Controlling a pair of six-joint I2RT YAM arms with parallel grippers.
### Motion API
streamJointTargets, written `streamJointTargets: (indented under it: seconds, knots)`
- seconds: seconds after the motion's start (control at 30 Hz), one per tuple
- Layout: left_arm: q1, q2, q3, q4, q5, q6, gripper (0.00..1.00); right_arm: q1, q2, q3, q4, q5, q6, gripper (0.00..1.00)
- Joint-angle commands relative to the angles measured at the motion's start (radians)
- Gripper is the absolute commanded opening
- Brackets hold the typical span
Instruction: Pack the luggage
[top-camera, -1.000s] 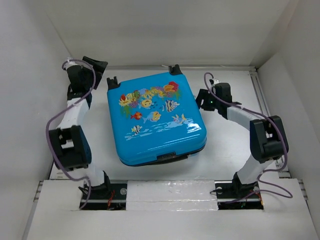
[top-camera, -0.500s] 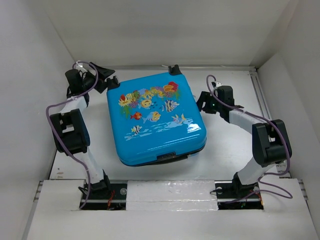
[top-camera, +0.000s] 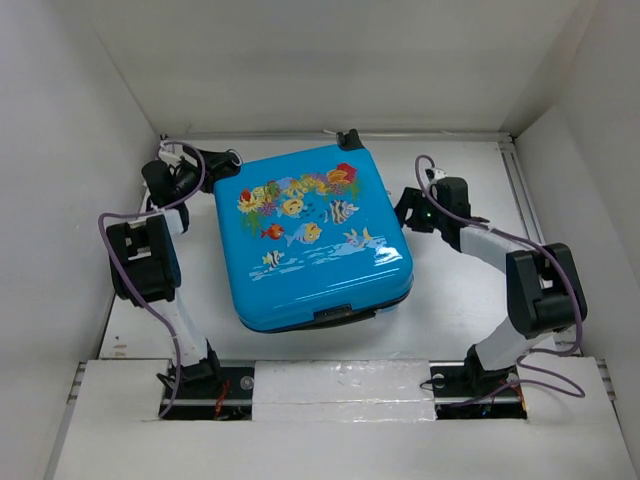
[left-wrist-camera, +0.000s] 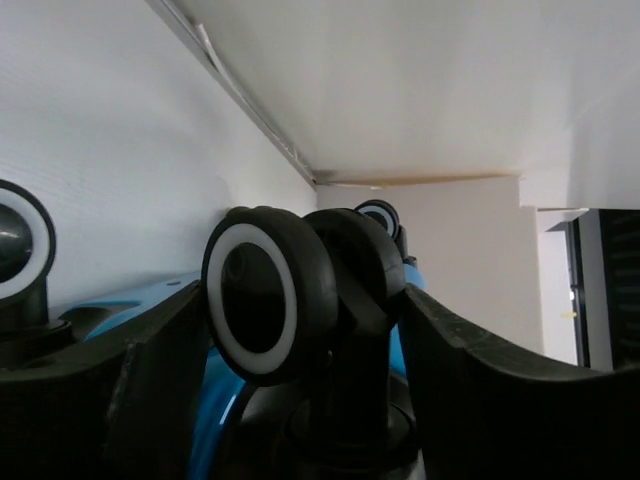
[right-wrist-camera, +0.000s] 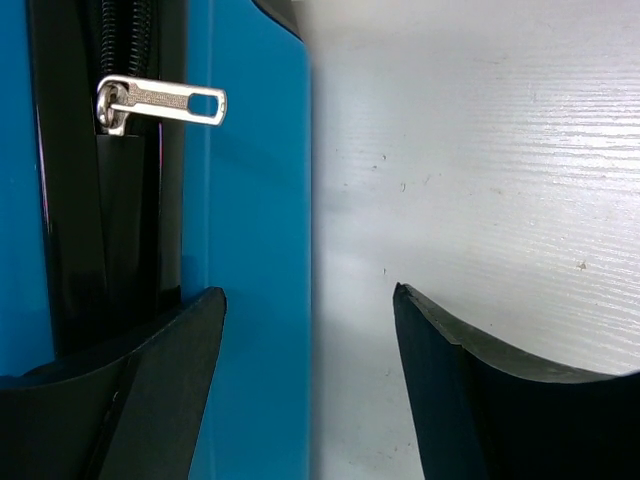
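The luggage (top-camera: 310, 235), a bright-blue suitcase, lies shut on the white table with its fish print facing up. My left gripper (top-camera: 222, 160) is at its far-left corner. In the left wrist view this gripper (left-wrist-camera: 304, 290) is open, with a black caster wheel (left-wrist-camera: 270, 295) between its fingers. My right gripper (top-camera: 405, 205) is beside the suitcase's right side. In the right wrist view it (right-wrist-camera: 310, 295) is open and empty, with one finger over the blue shell (right-wrist-camera: 250, 200) and the other over the table. A silver zipper pull (right-wrist-camera: 160, 100) lies on the black zipper track.
White enclosure walls stand close at the back (top-camera: 330, 60), left (top-camera: 60, 200) and right (top-camera: 590, 200). Another caster wheel (top-camera: 349, 138) sticks out at the suitcase's far edge. Two more wheels show in the left wrist view, one far (left-wrist-camera: 378, 215) and one at the left edge (left-wrist-camera: 15, 250).
My left gripper has swung right along the back wall to the far-left corner wheel, which now sits between its fingers. My right gripper has shifted slightly nearer. The suitcase has not moved.
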Motion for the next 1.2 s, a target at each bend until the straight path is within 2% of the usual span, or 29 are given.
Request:
streamJointTargets:
  seconds: [0.0,0.03,0.07,0.2,0.23,0.53,0.83,0.93,1.07,1.17]
  knots:
    - [-0.022,-0.082,-0.022,0.176,0.023,-0.087,0.56,0.024,-0.042,-0.016,0.061,-0.129,0.03,0.75]
    - [-0.022,-0.101,-0.01,0.176,0.023,-0.087,0.49,0.024,-0.053,-0.016,0.061,-0.129,0.03,0.75]
    - [-0.022,-0.11,-0.01,0.176,0.009,-0.087,0.32,0.024,-0.053,-0.016,0.061,-0.138,0.03,0.75]
    - [-0.022,-0.161,0.03,0.135,-0.015,-0.087,0.03,0.024,-0.074,-0.027,0.07,-0.138,0.03,0.75]
    - [-0.022,-0.173,0.03,0.121,-0.016,-0.078,0.0,0.024,-0.074,-0.027,0.07,-0.138,0.03,0.75]
    - [-0.022,-0.314,0.111,0.023,-0.025,-0.055,0.0,0.024,-0.056,-0.018,0.07,-0.16,0.03,0.76]
    - [-0.043,-0.369,0.156,0.003,-0.003,-0.087,0.0,0.024,-0.038,0.021,0.041,-0.16,0.018,0.79]
    - [-0.043,-0.394,0.177,-0.061,-0.016,-0.053,0.0,0.024,-0.038,0.031,0.03,-0.16,0.018,0.8]
    - [-0.043,-0.344,0.251,-0.126,-0.057,-0.007,0.0,0.024,-0.057,0.031,0.03,-0.16,0.018,0.81]
    - [-0.043,-0.244,0.289,-0.126,-0.066,-0.007,0.0,0.024,-0.079,0.021,0.03,-0.16,0.018,0.81]
